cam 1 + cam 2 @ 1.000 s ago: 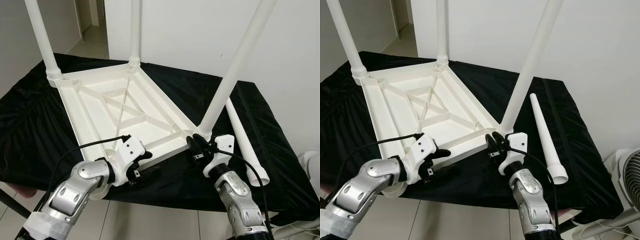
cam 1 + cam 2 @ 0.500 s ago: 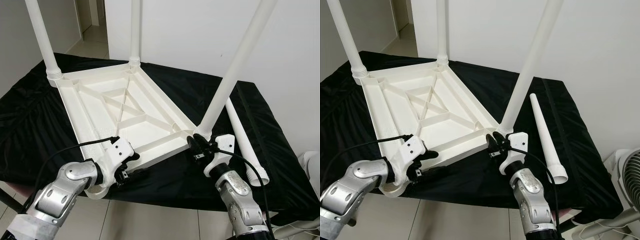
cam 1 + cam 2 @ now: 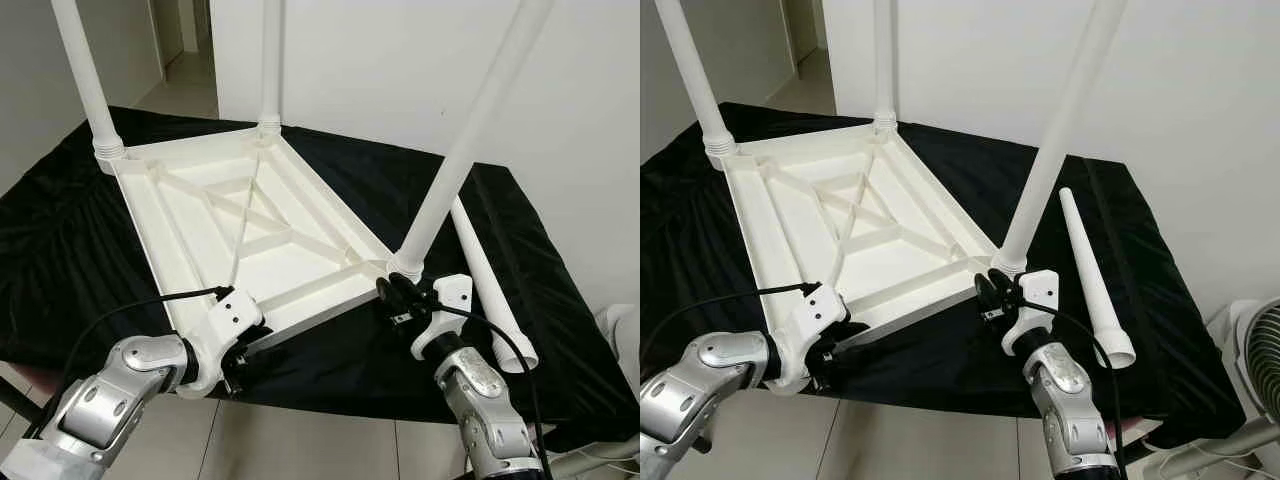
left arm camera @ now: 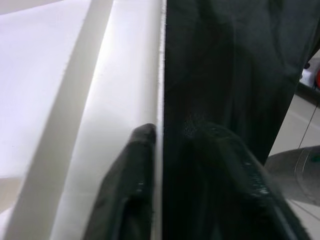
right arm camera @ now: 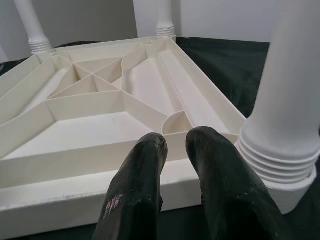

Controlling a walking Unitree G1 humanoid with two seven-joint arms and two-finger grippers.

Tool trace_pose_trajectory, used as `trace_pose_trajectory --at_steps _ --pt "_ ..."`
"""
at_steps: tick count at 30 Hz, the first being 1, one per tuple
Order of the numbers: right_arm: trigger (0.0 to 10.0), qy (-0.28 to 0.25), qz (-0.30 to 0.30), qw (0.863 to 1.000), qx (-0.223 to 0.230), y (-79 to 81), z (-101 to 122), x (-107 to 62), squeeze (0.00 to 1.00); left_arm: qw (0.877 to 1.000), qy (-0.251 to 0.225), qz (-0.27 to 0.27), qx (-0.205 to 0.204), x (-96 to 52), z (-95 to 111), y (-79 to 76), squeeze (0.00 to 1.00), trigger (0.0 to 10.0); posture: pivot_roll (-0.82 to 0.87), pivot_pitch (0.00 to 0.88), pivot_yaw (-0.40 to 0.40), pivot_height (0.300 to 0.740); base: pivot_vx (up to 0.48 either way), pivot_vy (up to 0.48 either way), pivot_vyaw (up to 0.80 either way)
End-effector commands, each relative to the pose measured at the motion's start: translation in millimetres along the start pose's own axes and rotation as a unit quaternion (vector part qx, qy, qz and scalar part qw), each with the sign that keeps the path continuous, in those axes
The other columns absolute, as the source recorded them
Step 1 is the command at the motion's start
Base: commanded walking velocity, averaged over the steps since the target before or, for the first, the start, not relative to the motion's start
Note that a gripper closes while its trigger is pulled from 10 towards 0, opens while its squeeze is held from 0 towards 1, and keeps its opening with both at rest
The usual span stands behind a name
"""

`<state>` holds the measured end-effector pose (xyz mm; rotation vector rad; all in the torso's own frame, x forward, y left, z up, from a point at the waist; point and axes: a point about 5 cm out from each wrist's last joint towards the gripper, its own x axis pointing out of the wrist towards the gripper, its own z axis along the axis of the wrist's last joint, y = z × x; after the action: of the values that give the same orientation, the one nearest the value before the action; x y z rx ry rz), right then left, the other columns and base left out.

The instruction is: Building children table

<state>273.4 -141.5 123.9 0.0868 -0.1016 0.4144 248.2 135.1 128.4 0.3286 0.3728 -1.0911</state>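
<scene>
A white plastic tabletop (image 3: 180, 230) lies upside down on the black cloth. Three white legs stand in its corners, the nearest one (image 3: 470, 130) at the near right corner. A fourth leg (image 3: 485, 285) lies loose on the cloth to the right. My left gripper (image 3: 240, 358) is at the near left corner. Its fingers (image 4: 135, 165) straddle the near rim, still open around it. My right gripper (image 3: 385, 292) rests at the near right corner beside the leg's base. Its fingertips (image 5: 150, 150) touch the rim, a narrow gap between them and nothing in it.
The black cloth (image 3: 60, 260) covers the whole work table, whose front edge runs just under my arms. A white wall stands close behind. A fan (image 3: 1260, 350) stands on the tiled floor at the right. A doorway opens at the back left.
My left gripper has slid left and down, from above the near rim to the near left corner, but has not yet closed on the rim. The right arm has hardly moved.
</scene>
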Motion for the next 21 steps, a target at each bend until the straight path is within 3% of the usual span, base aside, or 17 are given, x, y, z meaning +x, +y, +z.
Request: trace_pose_trajectory --at_steps 1,5,10,21 --pt "10.0 0.001 -0.002 1.000 -0.003 -2.2 1 -0.7 0.00 0.999 0.001 -0.052 -0.006 9.1 0 -15.5 0.00 0.0 -0.04 0.000 -0.101 0.740 0.000 0.000 0.00" --pt "10.0 0.000 -0.001 1.000 -0.003 -1.8 2 -0.1 0.00 0.999 -0.005 -0.049 -0.007 12.4 2 -16.9 0.00 0.0 -0.04 0.000 -0.101 0.740 0.000 0.000 0.00" --pt "10.0 -0.001 0.001 1.000 0.000 1.4 2 0.0 0.00 0.996 -0.080 0.016 -0.035 39.6 29 -15.4 0.00 0.0 -0.05 0.005 -0.100 0.740 0.000 0.000 0.00" --pt "10.0 -0.003 -0.007 1.000 0.002 1.5 3 -1.8 0.00 0.987 -0.098 0.118 -0.054 61.9 44 0.9 0.00 0.0 -0.06 0.022 -0.092 0.740 0.000 0.000 0.00"
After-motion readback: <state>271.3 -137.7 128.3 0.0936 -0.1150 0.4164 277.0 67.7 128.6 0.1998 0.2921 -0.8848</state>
